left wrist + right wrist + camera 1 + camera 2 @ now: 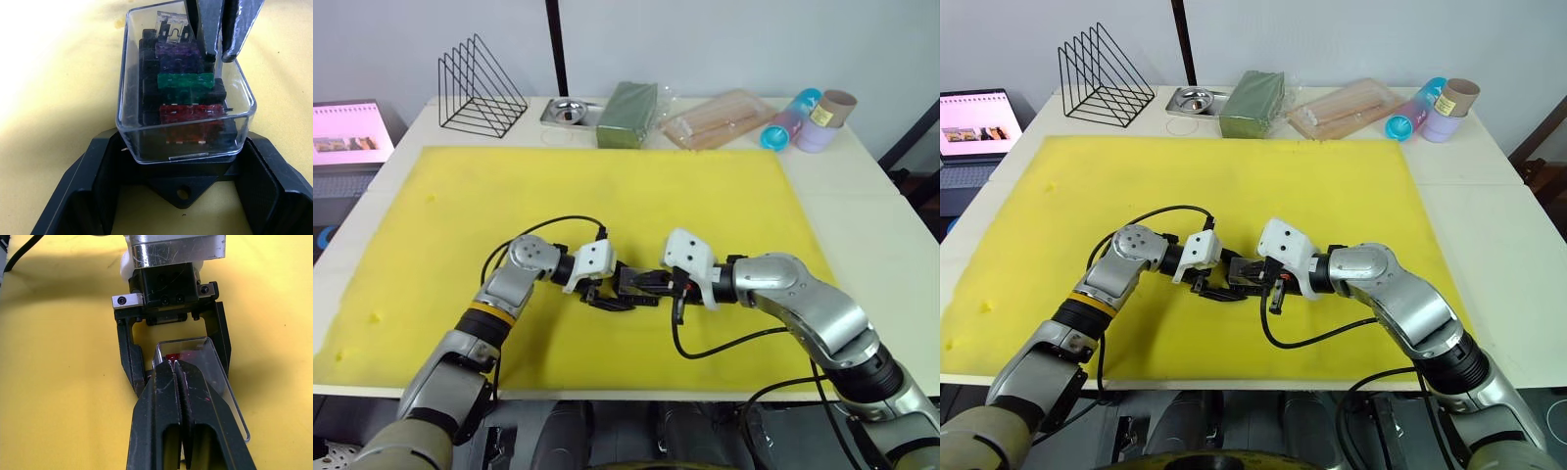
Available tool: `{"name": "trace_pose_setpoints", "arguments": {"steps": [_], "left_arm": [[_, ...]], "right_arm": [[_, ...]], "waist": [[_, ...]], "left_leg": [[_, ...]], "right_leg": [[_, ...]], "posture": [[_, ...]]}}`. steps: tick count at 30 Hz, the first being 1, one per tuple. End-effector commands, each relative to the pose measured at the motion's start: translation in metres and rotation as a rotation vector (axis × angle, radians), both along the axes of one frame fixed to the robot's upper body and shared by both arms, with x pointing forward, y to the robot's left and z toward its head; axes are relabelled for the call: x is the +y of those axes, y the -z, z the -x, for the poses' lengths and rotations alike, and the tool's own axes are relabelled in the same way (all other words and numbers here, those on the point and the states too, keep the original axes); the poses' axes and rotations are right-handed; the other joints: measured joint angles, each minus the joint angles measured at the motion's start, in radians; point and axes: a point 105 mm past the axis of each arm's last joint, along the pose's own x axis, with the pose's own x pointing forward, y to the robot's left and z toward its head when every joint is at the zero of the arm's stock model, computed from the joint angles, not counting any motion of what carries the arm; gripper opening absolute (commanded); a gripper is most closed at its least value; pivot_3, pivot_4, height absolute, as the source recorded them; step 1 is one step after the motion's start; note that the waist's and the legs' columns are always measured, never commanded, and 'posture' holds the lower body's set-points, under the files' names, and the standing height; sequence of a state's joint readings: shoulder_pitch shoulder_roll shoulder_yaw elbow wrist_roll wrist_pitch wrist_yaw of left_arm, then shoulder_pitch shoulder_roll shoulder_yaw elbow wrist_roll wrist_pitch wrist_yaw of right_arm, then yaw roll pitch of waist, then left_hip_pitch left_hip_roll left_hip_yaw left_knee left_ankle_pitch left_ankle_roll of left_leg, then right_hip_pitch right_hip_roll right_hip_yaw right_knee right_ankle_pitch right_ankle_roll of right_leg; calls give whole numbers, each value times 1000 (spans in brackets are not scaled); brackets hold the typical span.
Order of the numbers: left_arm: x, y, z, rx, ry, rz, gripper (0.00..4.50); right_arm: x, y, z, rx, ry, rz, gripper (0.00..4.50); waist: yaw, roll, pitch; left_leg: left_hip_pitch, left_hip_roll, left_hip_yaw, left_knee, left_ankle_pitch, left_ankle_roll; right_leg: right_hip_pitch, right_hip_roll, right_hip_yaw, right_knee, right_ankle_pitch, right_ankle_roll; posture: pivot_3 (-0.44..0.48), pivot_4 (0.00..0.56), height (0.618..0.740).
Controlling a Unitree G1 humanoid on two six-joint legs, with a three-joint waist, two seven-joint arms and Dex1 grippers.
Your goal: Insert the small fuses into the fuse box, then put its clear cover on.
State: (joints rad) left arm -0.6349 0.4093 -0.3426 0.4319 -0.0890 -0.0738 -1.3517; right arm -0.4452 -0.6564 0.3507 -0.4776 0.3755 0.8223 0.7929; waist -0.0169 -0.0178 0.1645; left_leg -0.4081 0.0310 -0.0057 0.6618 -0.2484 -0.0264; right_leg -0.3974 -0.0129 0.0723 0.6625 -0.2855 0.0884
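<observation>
The black fuse box [146, 88] sits on the yellow mat [607, 196] near its middle, with the clear cover [186, 98] over it. Through the cover I see purple [177, 51], green [186, 81] and red [190, 112] small fuses seated in a row. My left gripper [605, 292] holds the box from the left, one finger [128, 352] on each side. My right gripper [173, 363] comes in from the right with its fingers shut together, their tips resting on top of the cover.
Along the table's back edge stand a wire rack [480, 83], a metal tray [570, 111], a green box [628, 114], a clear bag of wooden sticks [720, 119] and some cups [808, 119]. A laptop [347, 132] sits at the far left.
</observation>
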Motion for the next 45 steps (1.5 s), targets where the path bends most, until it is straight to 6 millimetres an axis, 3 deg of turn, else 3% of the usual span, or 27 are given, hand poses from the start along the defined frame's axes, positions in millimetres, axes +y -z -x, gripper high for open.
{"name": "trace_pose_setpoints", "arguments": {"steps": [1,11,19,21,23,30,36,37,39,42,45], "left_arm": [[-5,-18,-3,-46,9,56,2850],[-6,-18,-4,-47,3,56,2850],[-6,-17,-3,-45,5,57,2850],[-6,-17,-3,-45,6,58,2850],[-5,-16,-3,-45,6,57,2850],[-3,-17,-3,-49,1,55,2850],[5,-15,-4,-29,-32,7,2850],[8,-14,-4,-26,-44,-14,2850],[14,-15,-5,-34,-67,-38,3565],[26,-20,-4,-35,-91,-59,4478],[40,-29,2,-25,-122,-54,4500]], "right_arm": [[-26,95,24,377,99,244,54],[-26,109,26,419,113,263,54],[-15,57,-4,295,147,33,54],[-11,19,-10,238,131,-119,54],[-11,-2,-8,212,101,-182,54],[-10,-43,12,169,-1,-262,54],[-23,-55,9,85,45,-215,54],[-29,-56,8,67,61,-200,247],[-36,-56,8,49,79,-167,677],[-50,-58,7,22,103,-119,1735],[-66,-59,9,-6,124,-55,2816]], "waist": [[0,0,-3],[0,-1,-16],[0,-2,-17],[1,-2,-17],[3,-1,-15],[4,1,-6],[3,1,-4],[2,0,-2],[1,-1,-1],[-3,-1,0],[-4,-1,0]], "left_leg": [[0,0,0,0,0,0],[2,1,0,-2,-1,2],[2,1,0,-3,-1,2],[2,1,0,-3,-1,2],[1,1,0,-3,-1,2],[-2,1,-1,-3,-1,2],[-3,1,-1,-3,-1,2],[-3,1,-1,-3,-1,2],[-4,1,-1,-3,-1,2],[-4,1,0,-5,-1,2],[-3,1,1,-9,-1,2]], "right_leg": [[0,0,0,0,0,0],[1,0,0,-1,-2,-2],[1,0,0,-1,-2,-3],[0,0,0,-1,-2,-3],[0,0,0,-1,-2,-3],[-4,-1,1,-1,-2,-2],[-5,-1,1,-1,-2,-2],[-5,-1,1,-1,-2,-2],[-6,-1,2,-1,-2,-2],[-7,0,2,-1,-2,-2],[-9,0,3,-1,-1,0]], "posture": [[0,150,740],[0,150,740],[0,150,740],[0,150,740],[0,150,740],[0,150,740],[0,150,740],[0,150,740],[0,150,740],[0,150,740],[0,150,740]]}}
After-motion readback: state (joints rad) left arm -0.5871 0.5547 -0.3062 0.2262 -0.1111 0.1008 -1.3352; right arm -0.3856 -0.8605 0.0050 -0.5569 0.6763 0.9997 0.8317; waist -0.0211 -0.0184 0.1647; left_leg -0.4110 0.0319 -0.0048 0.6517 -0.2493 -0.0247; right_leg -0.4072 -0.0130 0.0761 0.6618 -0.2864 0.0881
